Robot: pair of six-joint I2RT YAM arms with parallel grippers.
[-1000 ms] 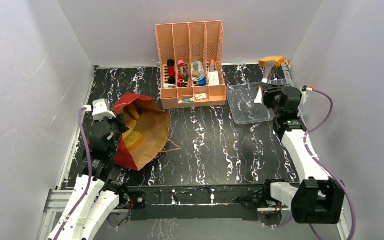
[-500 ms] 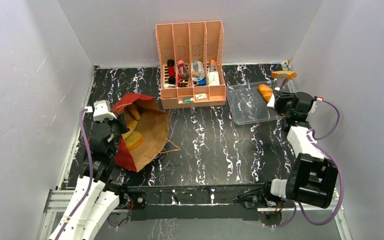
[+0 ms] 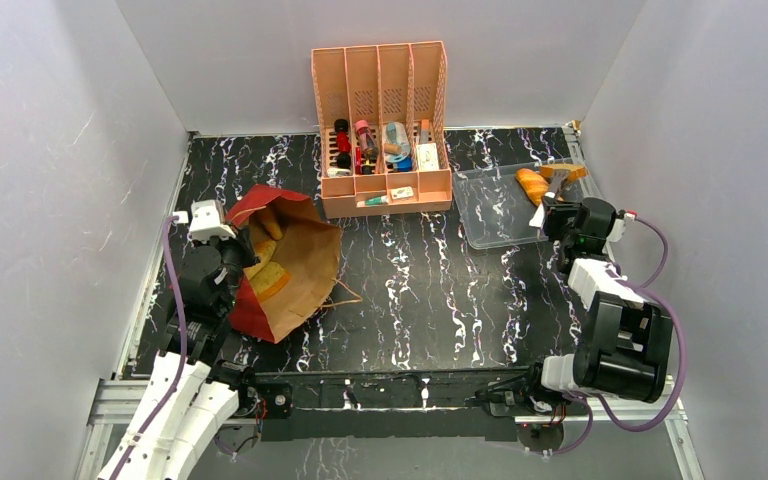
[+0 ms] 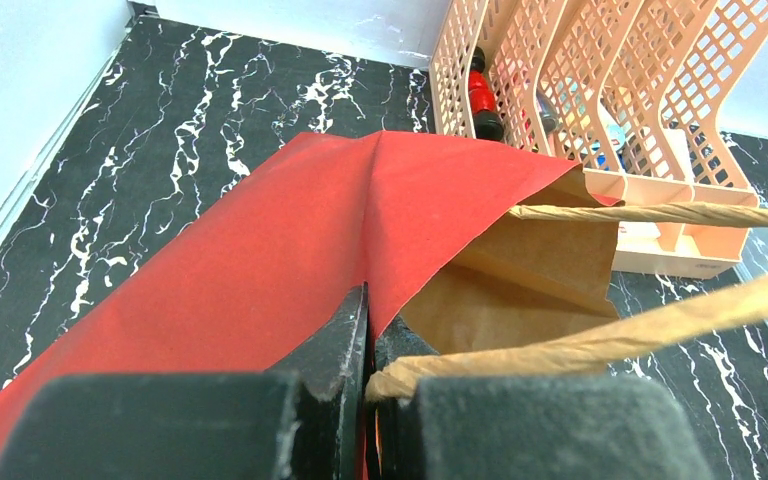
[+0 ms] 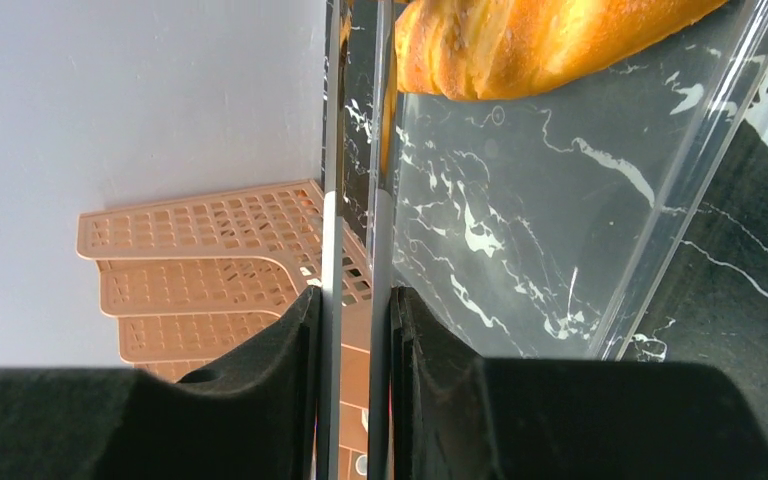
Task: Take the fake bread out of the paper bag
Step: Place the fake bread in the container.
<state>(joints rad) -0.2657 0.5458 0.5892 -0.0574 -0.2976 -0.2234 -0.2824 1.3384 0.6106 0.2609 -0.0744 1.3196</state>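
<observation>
From above: the tall brown kraft paper bag (image 3: 300, 270) with its red outside lies slumped at the table's left. Its mouth gapes, and orange-brown toy breads (image 3: 268, 278) show inside. A golden toy baguette (image 3: 531, 184) lies in the clear plastic tray (image 3: 490, 215) at right.

Left wrist: the left gripper (image 4: 368, 300) is pinched fully closed on the paper bag's red edge, a twisted paper handle (image 4: 610, 330) alongside.

Right wrist: the right gripper (image 5: 355, 300) clamps slim metal tongs (image 5: 330, 150). Their tips sit beside the toy baguette; whether they pinch it cannot be told.

The toy breads look light, rigid and smooth, best taken across the middle. The thin, floppy paper bag needs holding at its edge.
</observation>
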